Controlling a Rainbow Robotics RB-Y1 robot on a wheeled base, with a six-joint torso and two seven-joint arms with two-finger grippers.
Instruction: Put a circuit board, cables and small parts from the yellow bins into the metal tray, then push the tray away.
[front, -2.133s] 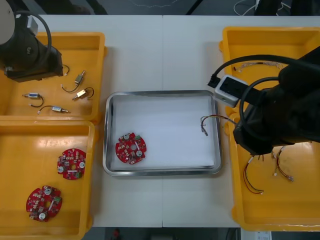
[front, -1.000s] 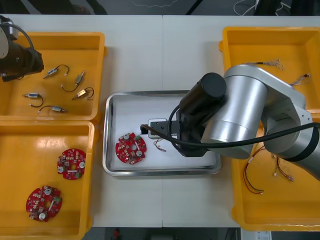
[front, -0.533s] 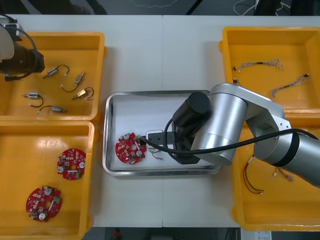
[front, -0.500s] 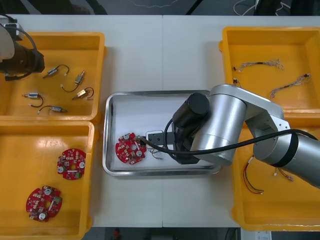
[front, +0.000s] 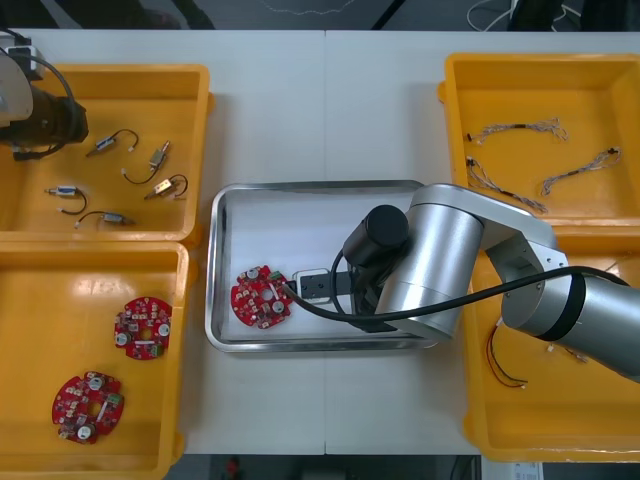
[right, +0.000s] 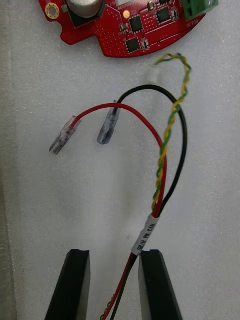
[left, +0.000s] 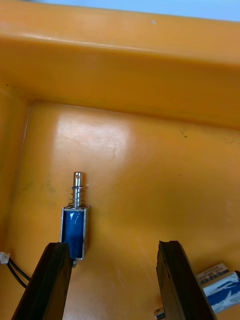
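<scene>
Right gripper (right: 114, 255) over metal tray (front: 320, 187), fingers parted | red-black-yellow cable (right: 163, 150) between, likely limp, light; grip labelled sleeve | left gripper (left: 114, 245) spread over yellow bin (front: 190, 120)

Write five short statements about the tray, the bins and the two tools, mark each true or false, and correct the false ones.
1. One round red circuit board lies in the metal tray. True.
2. The right tool hangs over a right-hand yellow bin. False: it is down in the tray, beside the board.
3. A cable of red, black and twisted yellow-green wires runs between the right tool's fingers. True.
4. The left tool is shut on a small metal part. False: it is open above the far left yellow bin, and the part lies on the bin floor by one finger.
5. The near left yellow bin holds three boards. False: it holds two circuit boards.
</scene>
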